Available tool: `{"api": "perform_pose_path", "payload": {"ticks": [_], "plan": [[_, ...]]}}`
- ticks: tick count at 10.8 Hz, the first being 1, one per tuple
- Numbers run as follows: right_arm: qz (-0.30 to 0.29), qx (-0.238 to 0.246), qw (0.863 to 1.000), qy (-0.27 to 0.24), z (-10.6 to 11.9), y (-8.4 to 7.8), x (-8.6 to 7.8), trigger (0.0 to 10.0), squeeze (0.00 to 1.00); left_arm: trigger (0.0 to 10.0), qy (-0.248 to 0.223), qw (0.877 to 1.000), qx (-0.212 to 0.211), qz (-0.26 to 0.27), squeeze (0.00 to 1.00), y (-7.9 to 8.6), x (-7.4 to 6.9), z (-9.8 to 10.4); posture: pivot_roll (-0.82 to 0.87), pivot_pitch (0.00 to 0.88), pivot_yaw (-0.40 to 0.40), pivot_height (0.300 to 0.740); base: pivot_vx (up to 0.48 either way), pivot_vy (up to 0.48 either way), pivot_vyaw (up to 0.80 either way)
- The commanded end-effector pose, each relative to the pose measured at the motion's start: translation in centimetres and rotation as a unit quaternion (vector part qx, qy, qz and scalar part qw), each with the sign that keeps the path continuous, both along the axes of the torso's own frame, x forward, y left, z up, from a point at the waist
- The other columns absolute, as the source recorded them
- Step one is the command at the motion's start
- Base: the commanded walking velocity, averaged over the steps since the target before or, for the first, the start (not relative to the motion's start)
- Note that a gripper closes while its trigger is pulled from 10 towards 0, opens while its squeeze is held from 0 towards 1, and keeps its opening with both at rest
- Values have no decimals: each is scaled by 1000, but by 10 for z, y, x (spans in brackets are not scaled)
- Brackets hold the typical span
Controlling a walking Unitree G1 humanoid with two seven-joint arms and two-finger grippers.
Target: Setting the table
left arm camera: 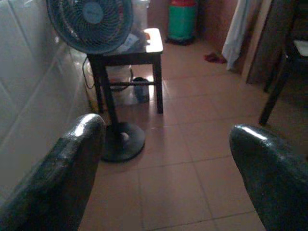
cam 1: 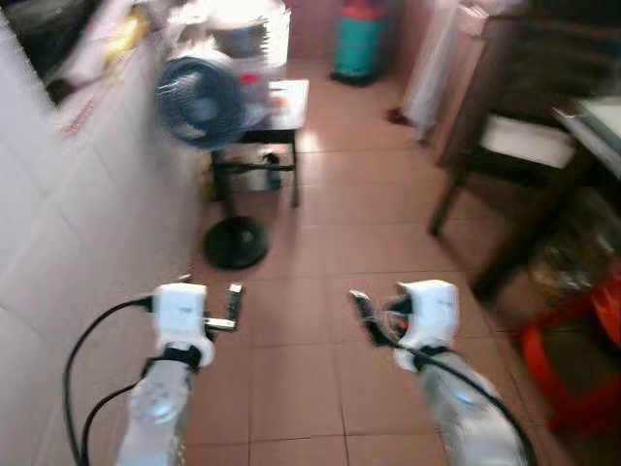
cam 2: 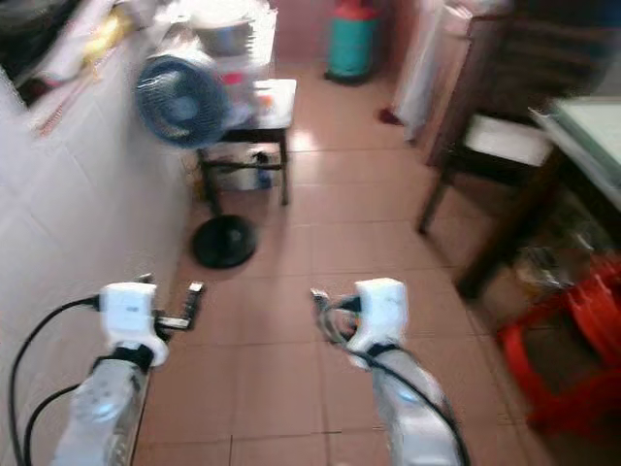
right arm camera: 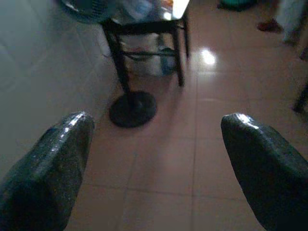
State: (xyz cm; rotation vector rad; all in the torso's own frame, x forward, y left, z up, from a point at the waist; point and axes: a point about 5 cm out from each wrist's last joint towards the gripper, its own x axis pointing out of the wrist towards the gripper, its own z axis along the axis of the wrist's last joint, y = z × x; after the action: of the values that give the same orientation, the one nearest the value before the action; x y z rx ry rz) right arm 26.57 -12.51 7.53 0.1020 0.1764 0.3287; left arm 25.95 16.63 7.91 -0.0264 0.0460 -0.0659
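- While both arms reach over the tiled floor point(cam 1: 320, 291), the left gripper point(left arm camera: 163, 159) and right gripper point(right arm camera: 156, 154) are spread wide, holding nothing
- Dining table's point(cam 1: 597, 126) corner sits far right, beside a chair point(cam 1: 524, 146)
- Standing fan point(cam 1: 202, 102) hugs the left wall

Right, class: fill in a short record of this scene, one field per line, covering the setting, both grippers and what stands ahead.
Setting: tiled floor beside a white tiled wall
Left gripper: open, holding nothing, raised over the floor
Right gripper: open, holding nothing, raised over the floor
Ahead: standing fan by the wall, small dark table behind it
Robot's right: dark chair, red stool
Far end: green cylinder
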Motion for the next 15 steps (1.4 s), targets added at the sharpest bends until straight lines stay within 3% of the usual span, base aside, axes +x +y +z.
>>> {"api": "perform_pose_path", "payload": {"ticks": [1, 4, 7, 15], "plan": [[-14, -6, 1000, 3, -2, -6, 0, 10000, 0, 10000, 1, 1000, -9, 7, 0, 2, 1, -1, -70, 57, 65, 740, 0, 0, -800], [-22, 1, 1000, -2, 2, -2, 3, 10000, 0, 10000, -7, 1000, 1, -26, 0, -2, 8, 3, -80, 53, 87, 740, 0, 0, -800], [-33, 3, 999, -7, 3, -4, 3, 10000, 0, 10000, -9, 1000, 17, -24, 0, -1, 10, 2, -84, 58, 94, 740, 0, 0, -800], [-34, -2, 999, -10, 4, -6, 1, 10000, 0, 10000, -7, 1000, 9, -19, 0, -3, 11, 0, -90, 102, 96, 740, 0, 0, -800]]}}
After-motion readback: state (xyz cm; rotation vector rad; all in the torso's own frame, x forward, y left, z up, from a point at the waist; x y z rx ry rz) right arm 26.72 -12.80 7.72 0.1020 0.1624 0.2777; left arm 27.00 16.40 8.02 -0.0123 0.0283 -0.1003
